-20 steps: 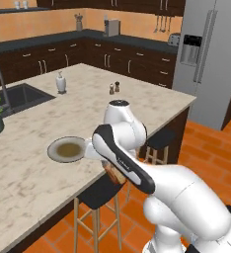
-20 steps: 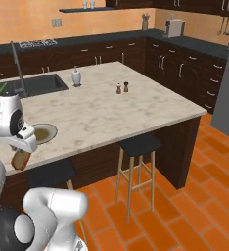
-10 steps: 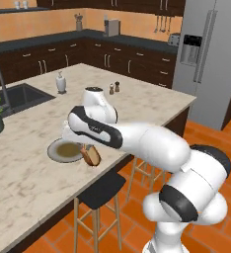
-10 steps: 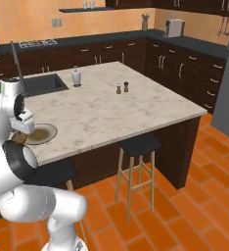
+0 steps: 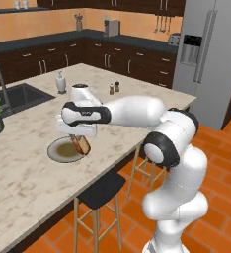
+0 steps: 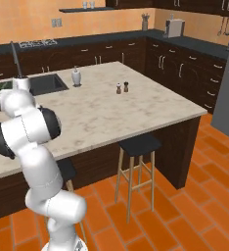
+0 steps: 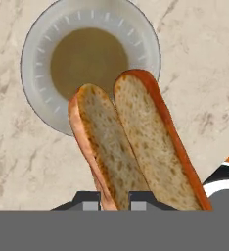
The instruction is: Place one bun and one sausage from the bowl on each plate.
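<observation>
Bun (image 7: 136, 147), split open, pinched at its near end by nearly closed gripper (image 7: 114, 200), held above grey plate (image 7: 43, 115) rim, presumably for lowering onto olive-brown centre.

Bare counter (image 5: 33, 173) rings the grey plate (image 7: 38, 105) (its olive centre open), bun (image 7: 136, 147) overhanging one rim.

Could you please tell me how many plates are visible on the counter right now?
1: the grey plate lies near the counter's front edge, under the bun in the hand. The arm may hide others.
</observation>
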Motion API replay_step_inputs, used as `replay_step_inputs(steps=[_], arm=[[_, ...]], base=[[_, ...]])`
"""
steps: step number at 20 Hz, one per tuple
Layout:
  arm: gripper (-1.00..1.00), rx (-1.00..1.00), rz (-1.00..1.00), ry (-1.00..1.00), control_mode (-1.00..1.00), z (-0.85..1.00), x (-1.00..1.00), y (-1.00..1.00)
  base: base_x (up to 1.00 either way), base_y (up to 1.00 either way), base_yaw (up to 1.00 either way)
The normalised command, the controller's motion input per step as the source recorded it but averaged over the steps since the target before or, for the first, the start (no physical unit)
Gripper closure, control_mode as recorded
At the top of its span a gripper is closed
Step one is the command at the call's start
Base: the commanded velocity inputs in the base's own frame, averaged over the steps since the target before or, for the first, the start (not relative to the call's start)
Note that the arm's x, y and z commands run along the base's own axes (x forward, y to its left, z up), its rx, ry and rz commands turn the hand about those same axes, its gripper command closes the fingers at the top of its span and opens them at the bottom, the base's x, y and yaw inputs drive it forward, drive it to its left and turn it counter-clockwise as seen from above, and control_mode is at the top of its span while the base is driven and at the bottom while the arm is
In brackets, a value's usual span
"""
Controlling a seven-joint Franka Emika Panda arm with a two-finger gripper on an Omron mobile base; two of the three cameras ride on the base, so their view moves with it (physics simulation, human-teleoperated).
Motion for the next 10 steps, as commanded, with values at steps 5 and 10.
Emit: replay_step_inputs(steps=[5,10], arm=[[-1.00,-0.15,0.00,0.00,-1.00,-0.76,1.00,0.35],[-1.00,-0.03,-0.01,0.00,-1.00,-0.35,0.96,0.19]], base=[[0.00,0.00,0.00],[0.00,0.00,0.00]])
